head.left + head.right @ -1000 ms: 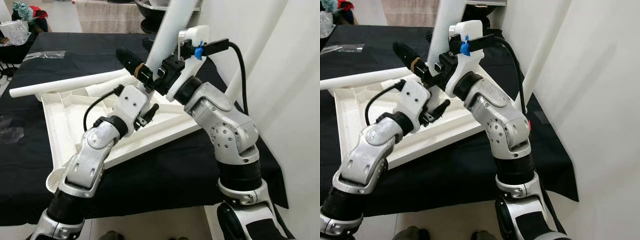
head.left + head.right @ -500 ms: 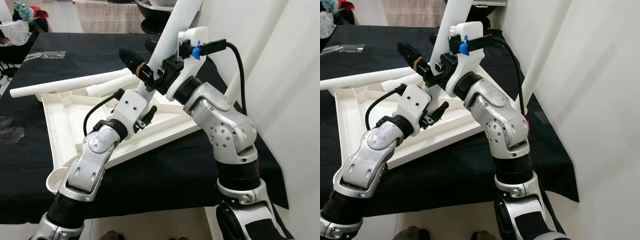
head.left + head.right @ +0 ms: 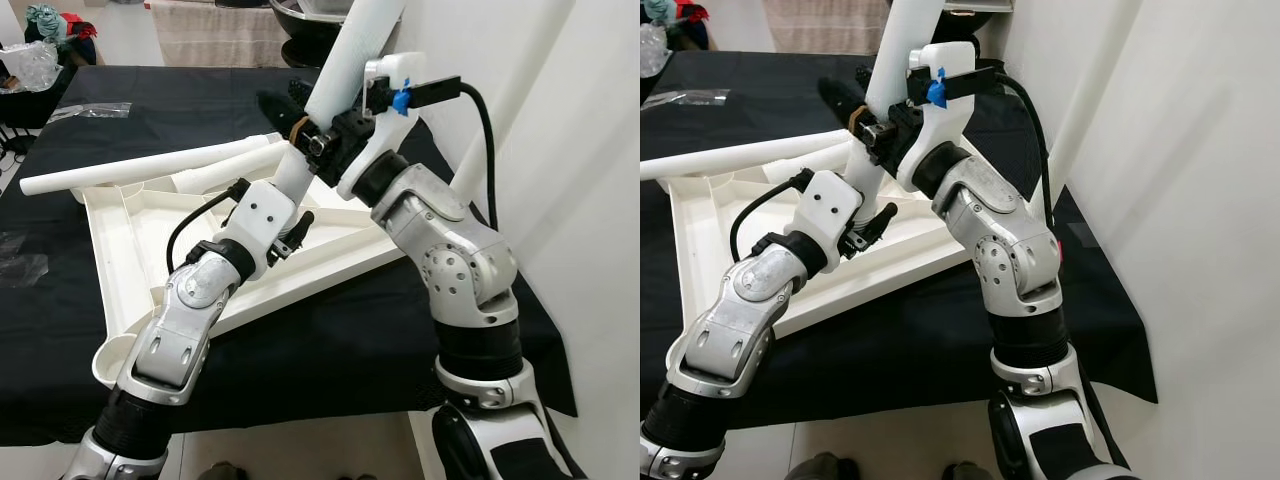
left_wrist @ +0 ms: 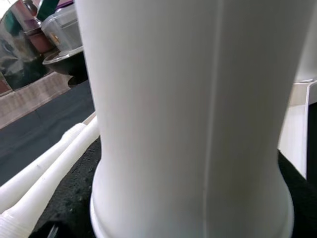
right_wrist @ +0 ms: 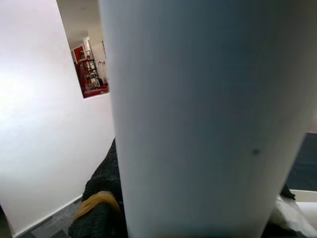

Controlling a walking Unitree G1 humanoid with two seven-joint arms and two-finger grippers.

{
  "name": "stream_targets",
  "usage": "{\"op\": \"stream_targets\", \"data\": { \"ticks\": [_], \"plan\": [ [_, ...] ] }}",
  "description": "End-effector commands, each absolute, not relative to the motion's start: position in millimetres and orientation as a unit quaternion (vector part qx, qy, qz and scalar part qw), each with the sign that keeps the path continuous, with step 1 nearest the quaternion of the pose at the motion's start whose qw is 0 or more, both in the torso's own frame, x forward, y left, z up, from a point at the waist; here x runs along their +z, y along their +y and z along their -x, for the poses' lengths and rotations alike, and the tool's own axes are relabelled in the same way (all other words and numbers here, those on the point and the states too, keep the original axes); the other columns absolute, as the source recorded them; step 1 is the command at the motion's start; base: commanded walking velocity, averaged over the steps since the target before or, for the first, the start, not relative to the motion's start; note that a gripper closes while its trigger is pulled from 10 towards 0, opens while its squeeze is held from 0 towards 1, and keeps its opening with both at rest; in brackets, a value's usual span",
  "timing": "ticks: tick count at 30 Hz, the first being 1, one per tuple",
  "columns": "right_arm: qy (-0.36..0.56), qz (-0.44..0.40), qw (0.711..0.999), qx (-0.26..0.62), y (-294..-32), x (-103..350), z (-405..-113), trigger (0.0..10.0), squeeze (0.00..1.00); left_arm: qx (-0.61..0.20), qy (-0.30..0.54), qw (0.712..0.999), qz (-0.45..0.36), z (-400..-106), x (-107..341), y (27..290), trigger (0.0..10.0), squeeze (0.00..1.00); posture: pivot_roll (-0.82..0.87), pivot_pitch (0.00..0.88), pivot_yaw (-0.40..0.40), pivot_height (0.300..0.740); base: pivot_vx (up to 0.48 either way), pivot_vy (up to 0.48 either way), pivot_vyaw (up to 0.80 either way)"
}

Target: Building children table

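Both arms worked on one white table leg (image 3: 345,60) held tilted over the middle of the upturned white tabletop (image 3: 130,240), which lay on the black-covered surface (image 3: 330,340). Right gripper (image 3: 312,138) had its jaws clamped on the leg partway up. Left gripper (image 3: 292,200) sat at the leg's lower end over the middle of the tabletop; couldn't tell whether its jaws were apart or together. Another leg (image 3: 140,168) stuck out sideways from the far corner, and one more loose leg (image 3: 225,165) lay just beside it. Step in hand looked like holding this leg in the air, not yet at a corner. Next move probably called for lining the leg up square with the socket and turning it home, then regripping.
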State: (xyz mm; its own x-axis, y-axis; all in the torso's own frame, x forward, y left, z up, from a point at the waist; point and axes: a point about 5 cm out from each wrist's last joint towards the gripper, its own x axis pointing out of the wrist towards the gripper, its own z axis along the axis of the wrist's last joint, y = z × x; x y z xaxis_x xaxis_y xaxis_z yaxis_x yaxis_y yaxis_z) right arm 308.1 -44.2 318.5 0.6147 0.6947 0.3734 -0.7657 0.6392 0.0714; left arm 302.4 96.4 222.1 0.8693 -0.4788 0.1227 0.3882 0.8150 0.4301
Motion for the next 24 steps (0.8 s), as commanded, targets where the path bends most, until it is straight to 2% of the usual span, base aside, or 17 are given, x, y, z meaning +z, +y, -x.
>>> {"op": "stream_targets", "data": {
  "ticks": [1, 11, 13, 14, 24],
  "plan": [
    [-0.159, -0.109, 0.885, 0.424, -38, 320, -305, 0.0, 0.0, -0.265, -0.129, 0.931, -0.213, -294, 221, 82, 10.0, 0.0, 0.0, 0.072, -0.063, 0.74, 0.0, 0.0, 0.0],
    [-0.16, -0.117, 0.886, 0.419, -38, 321, -306, 0.0, 0.0, -0.264, -0.122, 0.934, -0.207, -296, 219, 85, 10.0, 0.0, 0.0, 0.073, -0.065, 0.74, 0.0, 0.0, 0.0],
    [-0.161, -0.12, 0.886, 0.417, -38, 322, -306, 0.0, 0.0, -0.261, -0.114, 0.936, -0.205, -297, 218, 86, 10.0, 0.04, 0.0, 0.073, -0.065, 0.74, 0.0, 0.0, 0.0],
    [-0.162, -0.121, 0.886, 0.416, -38, 323, -307, 0.0, 0.0, -0.257, -0.117, 0.938, -0.201, -297, 218, 88, 10.0, 1.0, 0.0, 0.071, -0.065, 0.74, 0.0, 0.0, 0.0],
    [-0.177, -0.103, 0.9, 0.385, -49, 327, -318, 0.0, 0.0, -0.22, -0.144, 0.937, -0.229, -298, 226, 97, 10.0, 1.0, 0.0, 0.073, -0.064, 0.74, 0.0, 0.0, 0.0]
  ]
}}
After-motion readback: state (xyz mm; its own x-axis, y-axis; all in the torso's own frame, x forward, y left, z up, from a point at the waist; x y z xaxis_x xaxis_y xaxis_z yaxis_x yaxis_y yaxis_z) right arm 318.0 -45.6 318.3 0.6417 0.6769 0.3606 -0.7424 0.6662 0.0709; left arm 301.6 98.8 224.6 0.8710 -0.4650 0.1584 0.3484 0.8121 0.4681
